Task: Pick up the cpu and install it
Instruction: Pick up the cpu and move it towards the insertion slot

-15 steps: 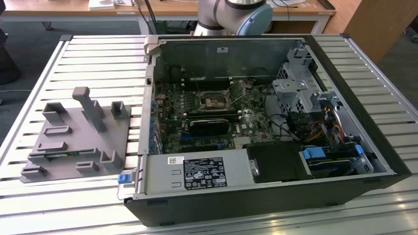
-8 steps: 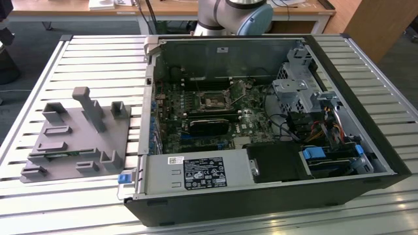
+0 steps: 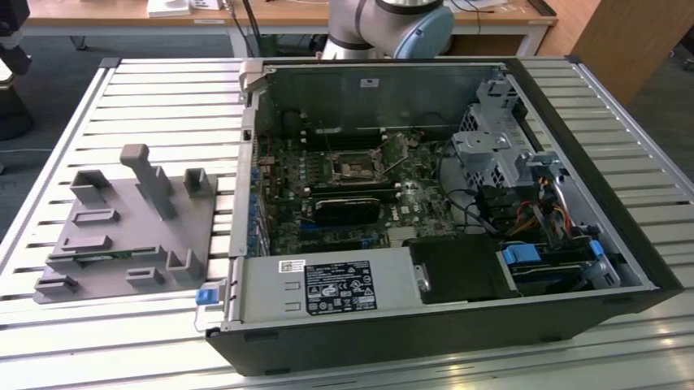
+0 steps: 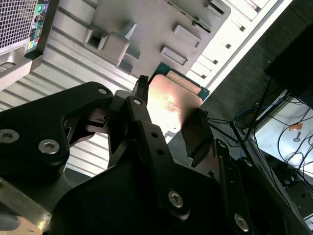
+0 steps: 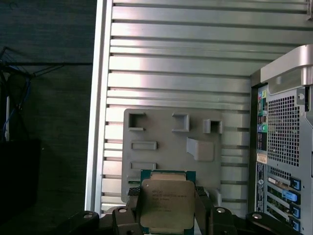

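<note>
Gripper: black two-finger gripper [image 5: 167,198] clamped on the cpu, one finger [image 5: 132,208] against each of two opposite edges; in the second wrist view the same grip [image 4: 171,100] shows from the other side.
Cpu: small square chip [image 5: 165,208] held in the gripper with its silvery metal top facing the first wrist camera and a thin green-edged rim showing around it. In the second wrist view its metal face [image 4: 168,107] catches a warm glare. It touches nothing but the fingers.
Tray: grey moulded tray [image 5: 171,142] with raised blocks and pockets, lying flat on the table and seen beyond the held cpu in both wrist views. In the exterior view it [image 3: 119,236] sits toward that view's left, just beside the computer case.
Memory stick: thin green strip [image 3: 100,258] lying in a slot of the tray, near its front edge in the exterior view.
Table: slatted metal top [image 5: 176,49] carrying the tray and the case.
Computer case: open tower [image 3: 434,203] lying on its side, the board facing up.
Socket: square black-framed socket [image 3: 356,166] near the middle of the board, well apart from the tray.
Arm: pale base joint [image 3: 385,28] behind the case in the exterior view.
</note>
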`<state>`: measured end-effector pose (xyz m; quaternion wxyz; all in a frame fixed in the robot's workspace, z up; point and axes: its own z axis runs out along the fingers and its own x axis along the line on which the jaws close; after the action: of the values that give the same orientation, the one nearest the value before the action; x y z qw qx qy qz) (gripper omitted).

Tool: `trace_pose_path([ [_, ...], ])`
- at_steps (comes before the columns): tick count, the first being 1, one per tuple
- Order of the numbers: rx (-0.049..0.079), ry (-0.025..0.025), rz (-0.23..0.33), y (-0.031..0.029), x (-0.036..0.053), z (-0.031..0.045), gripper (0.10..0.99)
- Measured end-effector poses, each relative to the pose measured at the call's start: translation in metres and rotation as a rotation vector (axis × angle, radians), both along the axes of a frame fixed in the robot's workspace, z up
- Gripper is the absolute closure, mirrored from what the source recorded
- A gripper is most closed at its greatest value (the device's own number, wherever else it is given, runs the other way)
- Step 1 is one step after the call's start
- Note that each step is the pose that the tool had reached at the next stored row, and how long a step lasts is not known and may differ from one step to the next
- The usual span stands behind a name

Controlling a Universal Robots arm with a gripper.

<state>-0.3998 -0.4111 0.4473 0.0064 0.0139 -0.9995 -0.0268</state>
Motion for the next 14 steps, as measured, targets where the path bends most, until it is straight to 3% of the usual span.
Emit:
trace_pose_path([
  [14,0.000,0.0001,0.000,-0.0001,0.0066,0.0000,0.557],
])
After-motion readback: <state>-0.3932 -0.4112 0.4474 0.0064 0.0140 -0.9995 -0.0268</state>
